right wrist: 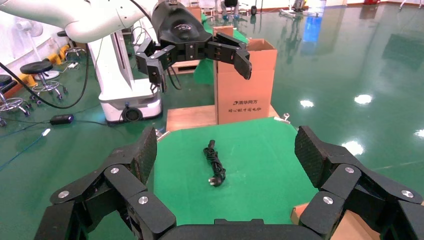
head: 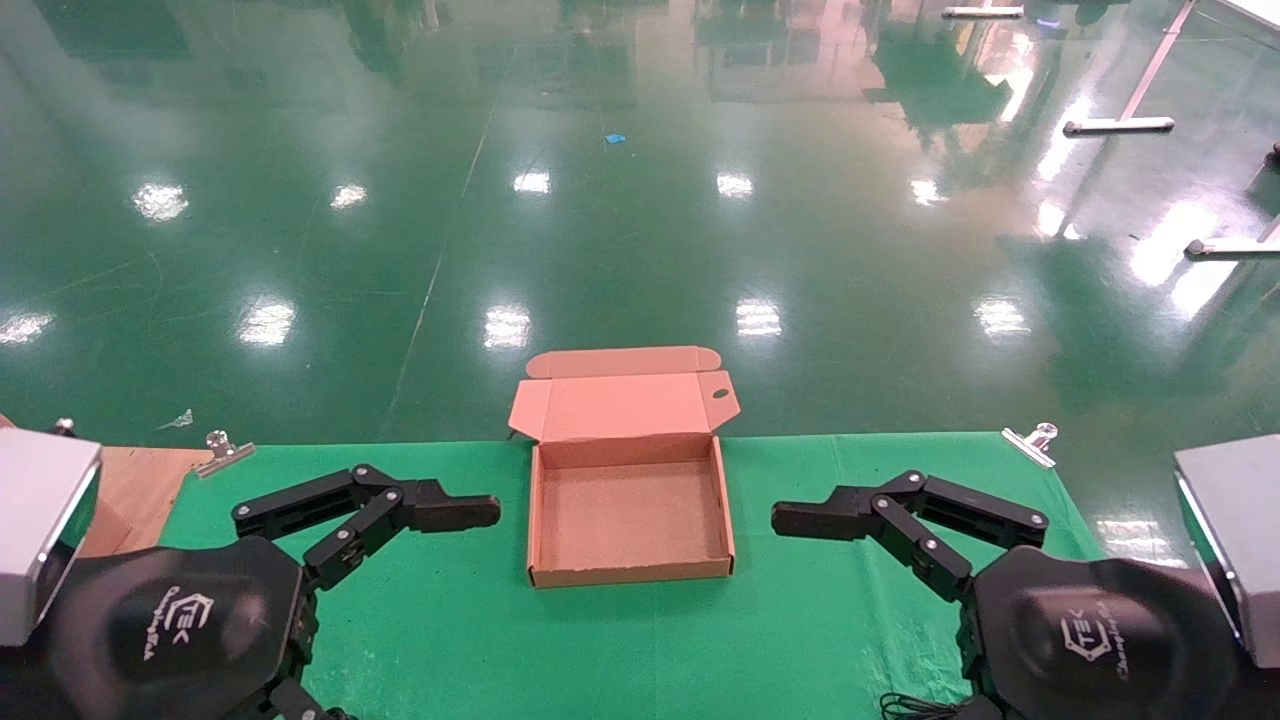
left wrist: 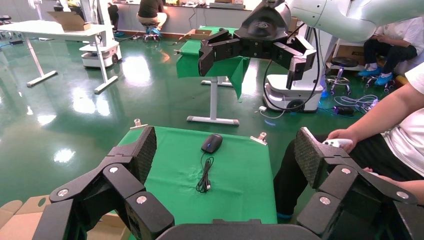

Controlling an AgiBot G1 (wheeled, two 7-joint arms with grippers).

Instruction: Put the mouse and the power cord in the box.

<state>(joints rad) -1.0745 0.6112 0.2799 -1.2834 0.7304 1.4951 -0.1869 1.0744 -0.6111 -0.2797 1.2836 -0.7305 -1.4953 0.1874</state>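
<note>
**Both hands poised either side of the empty box; nothing picked up yet.**

Nearest the robot, the left hand (head: 455, 512) and right hand (head: 815, 518) hover over the green cloth-covered surface (head: 620, 650), each spread wide, holding and touching nothing, fingertips aimed inward at the shallow square brown cardboard box (head: 631, 522), which sits between them with its hinged lid folded back and its floor bare. The small black oval mouse (left wrist: 212, 143) with its thin wire lies on the cloth out on the robot's right, seen past the left hand's pads (left wrist: 145, 152); the thick black bundled power cord (right wrist: 214, 165) lies out on the robot's left, seen from the right wrist. I judge the task unstarted: next, one hand must swing outward, descend over its item and close on it.
</note>
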